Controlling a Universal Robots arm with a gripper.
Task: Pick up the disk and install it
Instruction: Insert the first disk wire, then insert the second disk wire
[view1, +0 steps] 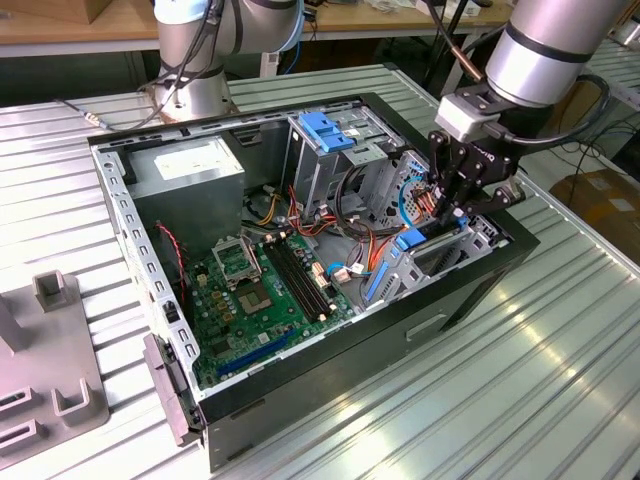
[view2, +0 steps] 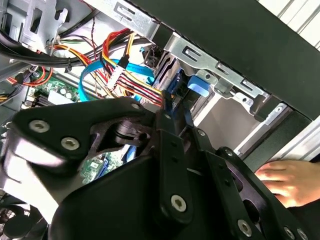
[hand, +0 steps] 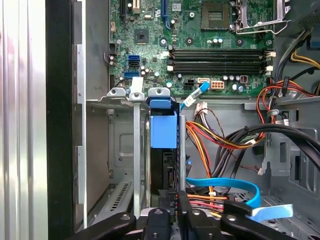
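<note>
1. Blue plastic rails mark the disk (hand: 163, 131), which stands on edge in the narrow metal drive bay (hand: 136, 150) at the front corner of the open computer case (view1: 480, 290). In the exterior view it shows as a blue tab (view1: 411, 239) just under the tool.
2. Relative to that bay, the gripper (view1: 458, 205) sits directly above, fingers pointing down into the slot. In the first wrist view its black fingers (hand: 172, 220) are drawn close together on the disk's near edge, so I judge it to be clamped on the disk, though the contact itself is partly hidden.
3. Doing this step well seems to call for keeping the disk square to the bay walls so both rails ride their guides, and pressing straight along the slot rather than at a slant.
4. Beside the bay, the red, yellow and orange power wires (hand: 215, 145) and the blue ribbon cable (hand: 235, 187) lie close; they could snag the tool or get pinched.
5. Beyond the bay, outside the case wall, a person's hand (view2: 290, 180) rests on the table.
6. Above the bay, the arm (view1: 560, 45) reaches in from the exterior view's right, wrist bent steeply downward.
</note>
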